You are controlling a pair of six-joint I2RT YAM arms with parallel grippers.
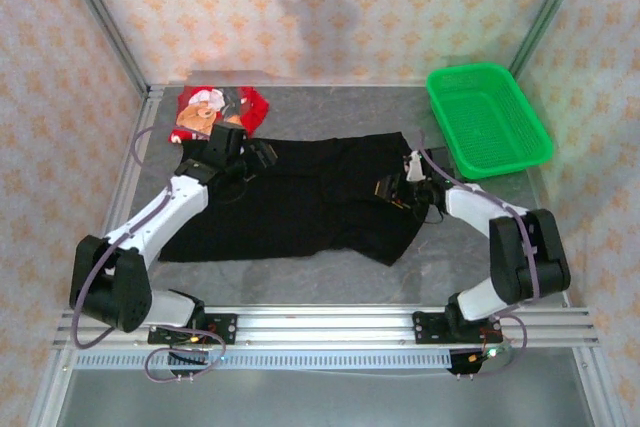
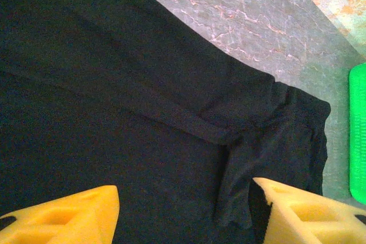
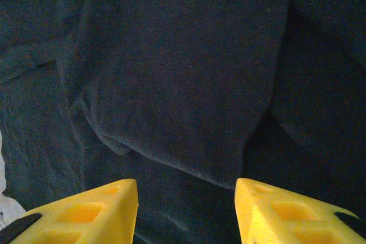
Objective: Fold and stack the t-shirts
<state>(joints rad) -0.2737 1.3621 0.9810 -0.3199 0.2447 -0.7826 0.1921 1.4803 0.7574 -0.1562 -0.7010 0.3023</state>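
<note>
The large black t-shirt (image 1: 300,202) lies spread across the middle of the table, partly folded over itself. Behind it at the far left sits the crumpled red t-shirt (image 1: 218,109) with a white-and-tan print. My left gripper (image 1: 262,157) hovers over the black shirt's upper left edge. In the left wrist view its yellow fingers (image 2: 68,215) stand apart over black cloth (image 2: 143,112), holding nothing. My right gripper (image 1: 392,190) is above the shirt's right side. Its yellow fingers (image 3: 286,215) are spread over a folded flap (image 3: 189,84), nothing between them.
A green mesh basket (image 1: 488,119) stands at the back right, and its edge (image 2: 357,135) shows in the left wrist view. Grey marbled table (image 1: 330,107) lies bare behind the shirt and at the front. Patterned walls close in the sides.
</note>
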